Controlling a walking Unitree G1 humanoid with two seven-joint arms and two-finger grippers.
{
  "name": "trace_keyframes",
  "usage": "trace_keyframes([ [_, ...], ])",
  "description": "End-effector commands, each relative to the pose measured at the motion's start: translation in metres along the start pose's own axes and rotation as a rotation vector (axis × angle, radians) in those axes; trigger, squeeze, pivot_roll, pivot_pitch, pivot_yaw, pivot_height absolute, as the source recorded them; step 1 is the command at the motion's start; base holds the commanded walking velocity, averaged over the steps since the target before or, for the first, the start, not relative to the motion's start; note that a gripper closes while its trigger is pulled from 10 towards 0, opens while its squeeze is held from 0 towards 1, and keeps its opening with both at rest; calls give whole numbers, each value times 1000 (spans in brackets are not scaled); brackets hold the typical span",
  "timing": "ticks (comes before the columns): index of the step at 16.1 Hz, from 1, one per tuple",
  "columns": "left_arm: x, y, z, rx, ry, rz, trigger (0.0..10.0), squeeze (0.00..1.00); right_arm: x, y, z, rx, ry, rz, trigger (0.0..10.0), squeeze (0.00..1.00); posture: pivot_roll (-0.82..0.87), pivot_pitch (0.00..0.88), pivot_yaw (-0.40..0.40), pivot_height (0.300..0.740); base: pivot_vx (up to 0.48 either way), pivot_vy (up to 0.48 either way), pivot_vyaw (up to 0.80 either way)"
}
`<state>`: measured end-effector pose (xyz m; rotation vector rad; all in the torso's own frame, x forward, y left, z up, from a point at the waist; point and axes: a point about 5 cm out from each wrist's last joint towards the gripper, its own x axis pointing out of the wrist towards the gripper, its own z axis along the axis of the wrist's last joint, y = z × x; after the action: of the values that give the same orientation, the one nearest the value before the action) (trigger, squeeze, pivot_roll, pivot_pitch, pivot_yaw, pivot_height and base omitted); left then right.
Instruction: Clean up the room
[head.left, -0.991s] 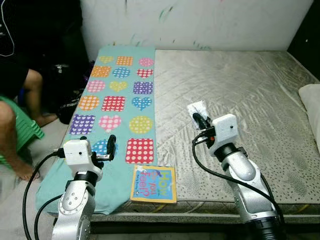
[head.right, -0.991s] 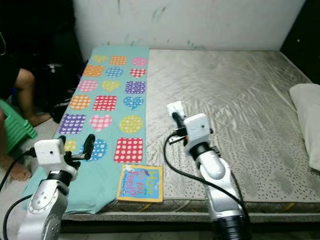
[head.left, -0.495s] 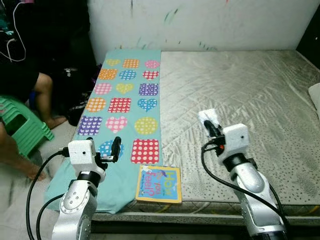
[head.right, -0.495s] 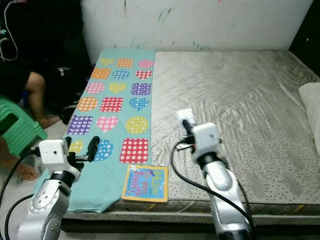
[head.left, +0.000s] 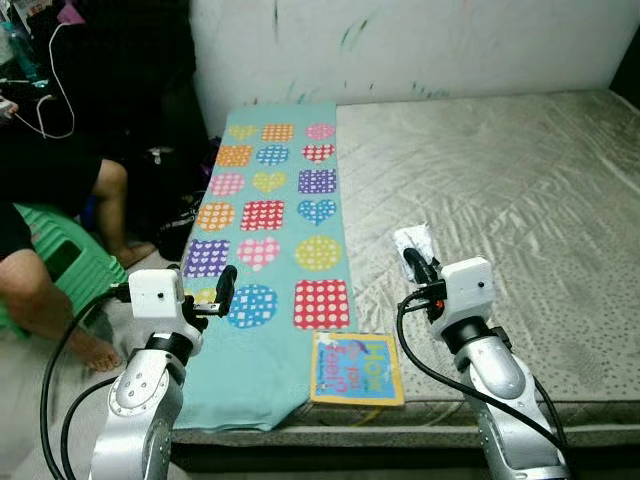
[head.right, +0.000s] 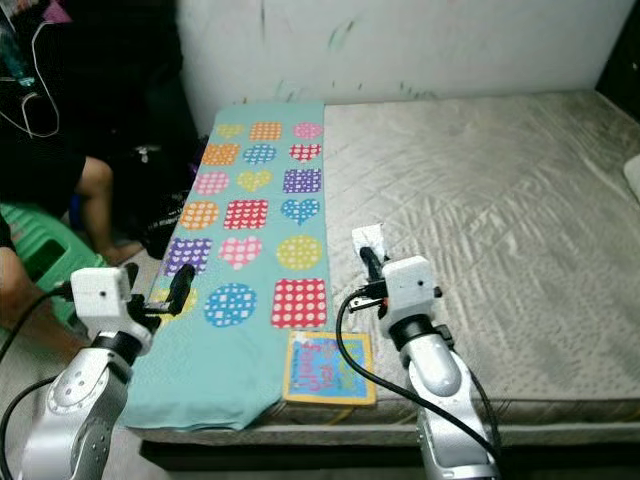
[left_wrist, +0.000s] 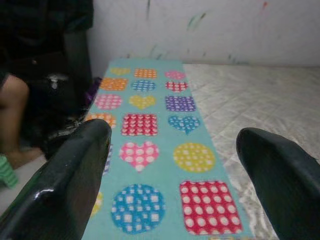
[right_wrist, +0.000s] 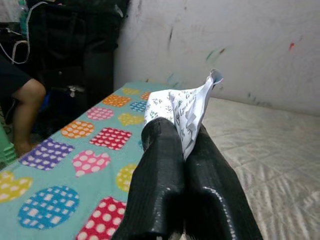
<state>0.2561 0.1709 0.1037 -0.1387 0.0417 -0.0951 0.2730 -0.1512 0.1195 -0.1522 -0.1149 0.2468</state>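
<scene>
Above the bed, my right end effector is clenched on a crumpled paper. My left end effector hangs released over the spotty blanket. I should squeeze tight so it won't slip, and carry it slowly

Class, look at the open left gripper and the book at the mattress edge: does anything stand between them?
Nothing visible does. The left gripper hovers over the teal mat; only flat mat lies between it and the book. The right gripper clamps a paper.
</scene>
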Motion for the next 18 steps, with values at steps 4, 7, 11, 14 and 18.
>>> trace_keyframes([
  [4,0,1,1,14,3,-3,10000,0,-2,-1,3,-9,6,-9,10000,0,-237,0,77,740,0,0,0],
  [7,1,-1,3,16,-2,-9,10000,0,-6,-3,2,-17,10,-14,10000,0,-240,0,79,740,0,0,0],
  [11,1,-4,0,19,9,-29,10000,0,-8,-1,2,-39,10,-2,10000,0,-240,0,79,740,0,0,303],
  [14,2,-4,0,23,8,-30,10000,0,-7,-2,3,-42,7,-4,10000,0,-255,0,87,740,0,0,800],
  [18,4,-3,1,42,1,-12,10000,0,-5,-4,6,-49,-4,-12,10000,0,-256,0,87,740,0,0,800],
])
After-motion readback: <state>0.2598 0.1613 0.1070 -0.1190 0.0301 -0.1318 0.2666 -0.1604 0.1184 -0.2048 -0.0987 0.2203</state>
